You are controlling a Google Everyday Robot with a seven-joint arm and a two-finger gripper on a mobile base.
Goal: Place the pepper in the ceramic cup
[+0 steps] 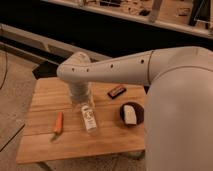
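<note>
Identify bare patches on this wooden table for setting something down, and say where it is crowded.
Bare: the wooden table's near strip, in front of the slender orange pepper and clear white-labelled bottle; also its far-left corner. Crowded: the middle, where the gripper hangs over the bottle, and the right, with dark brown ceramic cup and flat black rectangle.

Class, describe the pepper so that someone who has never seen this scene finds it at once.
Start at the wooden table. On its left part, left of the clear bottle below the claw, lies the pepper. It alone is orange, slender and tapered; the ceramic cup sits far right, round and dark.
</note>
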